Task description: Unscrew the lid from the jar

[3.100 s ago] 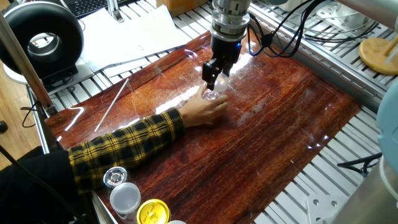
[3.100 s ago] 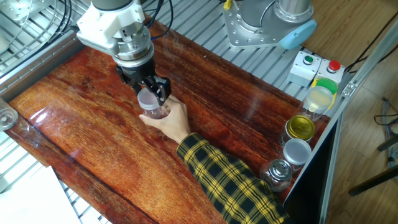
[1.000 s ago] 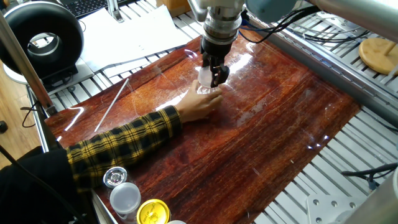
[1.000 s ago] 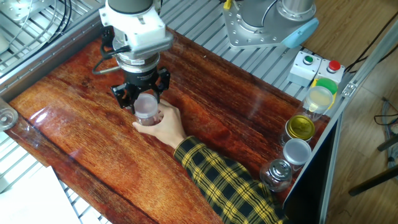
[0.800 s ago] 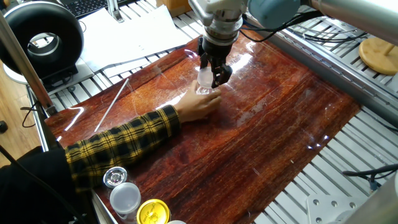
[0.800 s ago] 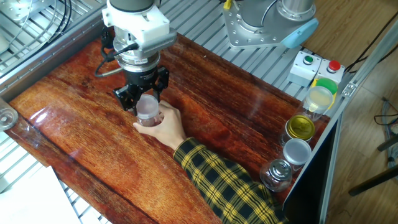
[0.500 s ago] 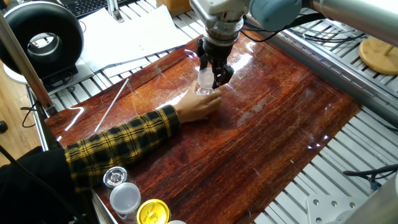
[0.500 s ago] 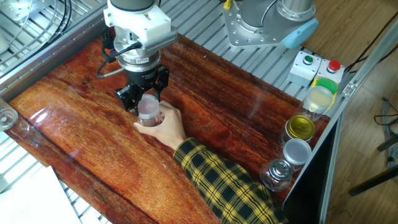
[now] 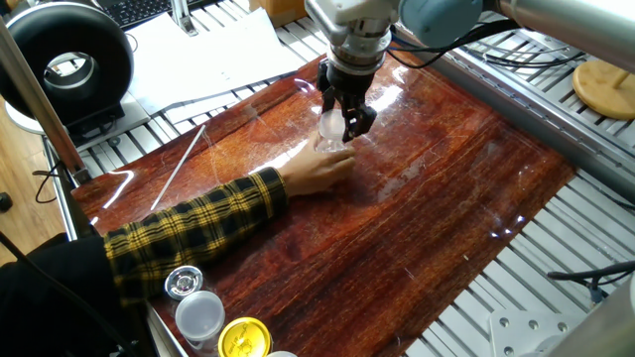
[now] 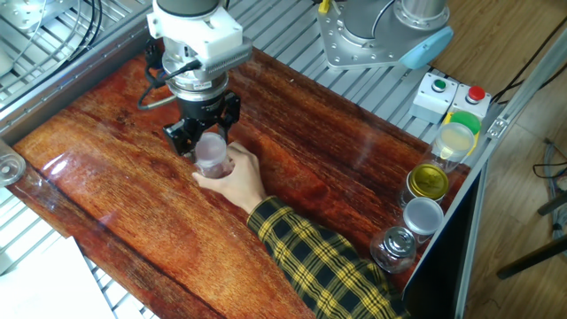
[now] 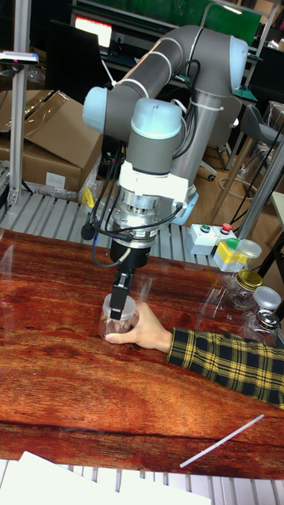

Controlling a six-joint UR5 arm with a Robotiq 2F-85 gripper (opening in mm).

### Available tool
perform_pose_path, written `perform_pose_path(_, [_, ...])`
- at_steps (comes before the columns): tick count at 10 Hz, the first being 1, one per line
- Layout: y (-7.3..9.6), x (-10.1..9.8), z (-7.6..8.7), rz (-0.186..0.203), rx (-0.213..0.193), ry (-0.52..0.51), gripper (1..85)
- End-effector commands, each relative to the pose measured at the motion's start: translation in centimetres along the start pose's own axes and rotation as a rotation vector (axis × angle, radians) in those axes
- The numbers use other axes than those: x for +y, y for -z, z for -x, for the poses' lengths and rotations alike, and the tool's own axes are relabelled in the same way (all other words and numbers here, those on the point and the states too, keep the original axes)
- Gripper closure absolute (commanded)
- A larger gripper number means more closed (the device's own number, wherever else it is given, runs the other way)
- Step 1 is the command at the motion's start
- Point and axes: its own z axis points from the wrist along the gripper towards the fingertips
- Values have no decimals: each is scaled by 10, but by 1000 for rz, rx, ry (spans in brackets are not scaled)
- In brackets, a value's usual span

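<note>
A small clear jar [image 10: 216, 167] stands on the red-brown table, and a person's hand [image 10: 236, 182] in a yellow plaid sleeve holds it steady. Its translucent white lid [image 10: 210, 147] sits on top. My gripper [image 10: 209, 142] comes straight down from above and is shut on the lid, with one dark finger on each side. In one fixed view the gripper [image 9: 338, 124] covers part of the lid [image 9: 329, 125], and the jar [image 9: 326, 145] shows just below it. The tall fixed view shows the gripper [image 11: 118, 304] over the jar [image 11: 118, 322].
Several other jars stand at the table's edge: a gold-lidded one [image 10: 428, 182], a white-lidded one [image 10: 423, 215] and a metal-lidded one [image 10: 394, 245]. A button box [image 10: 452, 94] sits behind them. A thin white stick [image 9: 179, 164] lies on the table near a black ring light [image 9: 69, 59].
My gripper has turned about its vertical axis while staying on the lid. The hand and the jar have stayed in place.
</note>
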Motion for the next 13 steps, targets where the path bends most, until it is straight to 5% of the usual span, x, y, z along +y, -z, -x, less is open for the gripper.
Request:
perform_pose_path(1, [2, 4, -6, 17, 8, -34, 137])
perform_pose_path(3, [6, 17, -11, 61, 12, -172, 140])
perform_pose_path(6, [19, 43, -23, 159, 39, -542, 140])
perform_pose_path(8, [22, 51, -6, 214, 8, -783, 140])
perform_pose_path(10, [22, 45, 8, 233, -1, -977, 143])
perform_pose_path(13, [15, 31, 7, 217, 11, -1130, 160])
